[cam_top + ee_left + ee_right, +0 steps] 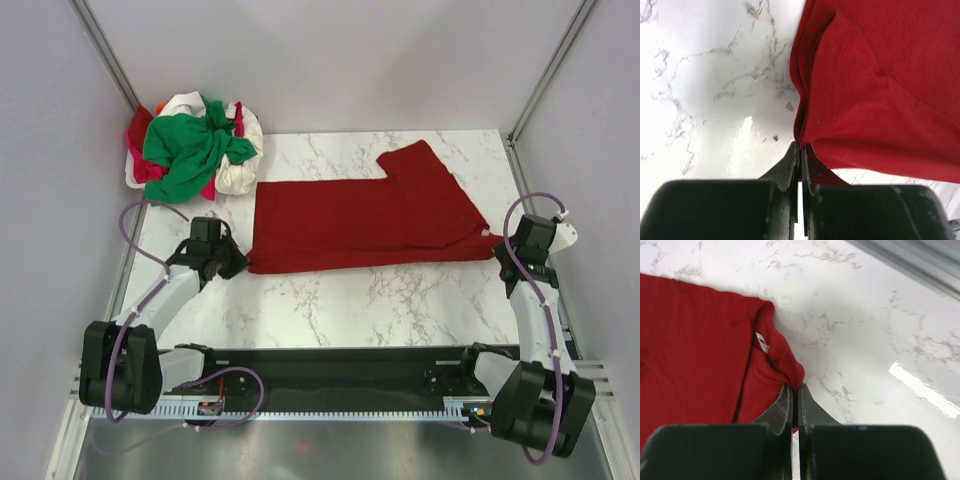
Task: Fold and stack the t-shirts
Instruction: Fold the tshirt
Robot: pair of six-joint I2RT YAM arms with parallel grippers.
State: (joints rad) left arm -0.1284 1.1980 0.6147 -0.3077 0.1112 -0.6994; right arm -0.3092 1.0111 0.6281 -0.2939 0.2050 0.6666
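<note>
Now the left hand (800, 148) pinches the near-left corner of the dark red t-shirt (370, 215), and the right hand (795, 388) pinches its near-right corner (beside the white tag (762, 342)). Its far part lies on the worktop (330, 300), its near edge held up; the other t-shirts (195, 150) heap far left.

No word, brand, number or sign can be read in any view. The one label is a small white tag (761, 342) at the folded edge of the dark red t-shirt (690, 340), seen from the right wrist. It seems to carry a faint reddish streak, too small and blurred to read as letters
</note>
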